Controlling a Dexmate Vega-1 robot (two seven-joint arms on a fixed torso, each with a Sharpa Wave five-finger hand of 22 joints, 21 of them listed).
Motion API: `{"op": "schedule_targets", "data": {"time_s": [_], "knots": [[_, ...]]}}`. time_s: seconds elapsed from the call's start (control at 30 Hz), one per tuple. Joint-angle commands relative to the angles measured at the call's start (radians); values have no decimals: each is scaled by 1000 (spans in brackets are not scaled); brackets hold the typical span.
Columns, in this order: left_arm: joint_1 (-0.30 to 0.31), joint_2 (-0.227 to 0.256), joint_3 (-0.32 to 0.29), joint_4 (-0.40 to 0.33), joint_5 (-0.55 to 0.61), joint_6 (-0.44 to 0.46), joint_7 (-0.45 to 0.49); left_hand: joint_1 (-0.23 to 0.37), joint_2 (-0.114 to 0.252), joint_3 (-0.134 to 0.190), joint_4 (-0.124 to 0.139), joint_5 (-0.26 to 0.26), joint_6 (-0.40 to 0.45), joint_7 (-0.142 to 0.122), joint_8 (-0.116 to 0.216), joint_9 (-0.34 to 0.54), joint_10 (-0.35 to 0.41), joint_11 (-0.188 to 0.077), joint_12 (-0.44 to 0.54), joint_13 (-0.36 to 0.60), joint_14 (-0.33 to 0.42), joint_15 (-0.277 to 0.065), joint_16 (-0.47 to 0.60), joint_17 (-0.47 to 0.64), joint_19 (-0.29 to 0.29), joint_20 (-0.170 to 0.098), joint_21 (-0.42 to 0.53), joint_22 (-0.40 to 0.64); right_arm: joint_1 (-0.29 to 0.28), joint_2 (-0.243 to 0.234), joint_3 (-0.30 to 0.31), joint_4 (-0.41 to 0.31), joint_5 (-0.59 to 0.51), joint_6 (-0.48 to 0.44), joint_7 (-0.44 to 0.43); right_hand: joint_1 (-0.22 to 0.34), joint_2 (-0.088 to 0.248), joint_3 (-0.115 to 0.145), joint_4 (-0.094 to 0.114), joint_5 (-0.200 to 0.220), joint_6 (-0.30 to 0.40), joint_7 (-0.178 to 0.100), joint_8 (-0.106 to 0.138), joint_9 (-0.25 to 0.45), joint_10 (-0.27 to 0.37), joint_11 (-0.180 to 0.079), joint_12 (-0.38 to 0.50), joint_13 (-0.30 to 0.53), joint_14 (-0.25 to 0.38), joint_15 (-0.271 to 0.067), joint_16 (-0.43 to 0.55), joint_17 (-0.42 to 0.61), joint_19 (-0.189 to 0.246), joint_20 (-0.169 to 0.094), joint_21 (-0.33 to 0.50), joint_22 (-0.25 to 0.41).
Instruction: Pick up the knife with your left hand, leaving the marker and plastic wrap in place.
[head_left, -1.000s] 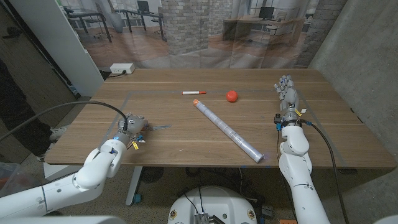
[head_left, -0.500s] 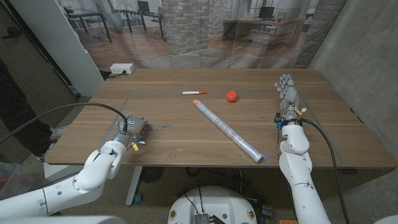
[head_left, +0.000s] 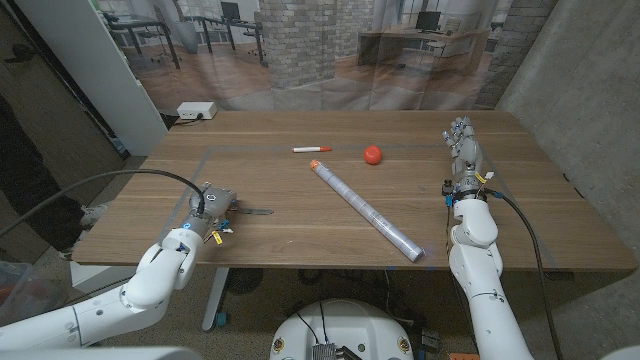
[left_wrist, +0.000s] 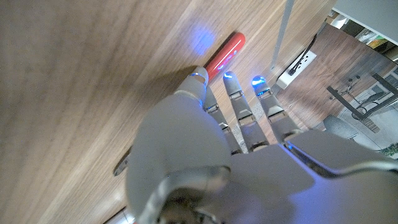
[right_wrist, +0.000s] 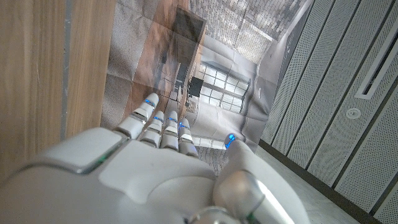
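The left hand (head_left: 208, 207) has its fingers (left_wrist: 239, 106) lying close together and stretched out over the wood, and whether they actually pinch the knife I cannot tell from here. The right hand (head_left: 461, 150) hovers well above the table at the far right, fingers (right_wrist: 163, 129) straight, side by side, holding nothing.

The long wooden table (head_left: 520, 210) carries everything. The largest thing on it is the long silvery roll of plastic wrap (head_left: 366, 209), lying on a slant from the middle of the table toward the near right edge. At the near left, the slim dark knife (head_left: 253, 211) pokes out from under the left hand, its blade lying flat on the wood and pointing right toward the roll, well apart from it; the left wrist view shows a red rounded handle (left_wrist: 224, 55) just beyond the fingertips and a dark tip emerging beside the palm. Farther back, a thin white marker with a red cap (head_left: 312, 149) lies left of a small red-orange ball (head_left: 373, 154). A white power strip (head_left: 196, 110) sits at the far left corner.
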Motion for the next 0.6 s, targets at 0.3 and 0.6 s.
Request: {"op": "schedule_targets", "data": {"time_s": [0.3, 0.6], "knots": [[14, 0, -7, 19, -67, -41, 82, 64, 51, 11, -6, -21, 407, 24, 158, 13, 314, -27, 9, -98, 308, -179, 105, 72, 160, -39, 149, 35, -6, -10, -1, -12, -18, 3, -16, -6, -2, -1, -2, 5, 8, -7, -1, 2, 10, 0, 5, 3, 12, 4, 1, 4, 9, -1, 8, 5], [10, 0, -3, 18, -80, -49, 80, 47, 29, 81, -3, -20, 457, 29, 90, -97, 465, -32, -190, -254, 486, -179, 25, 38, 250, -96, 321, 58, -12, -13, 0, -21, -12, 4, -13, -4, -4, -1, -4, 5, 14, -6, 1, 2, 11, -1, 5, 3, 13, 3, 0, 3, 10, -1, 8, 5]]}}
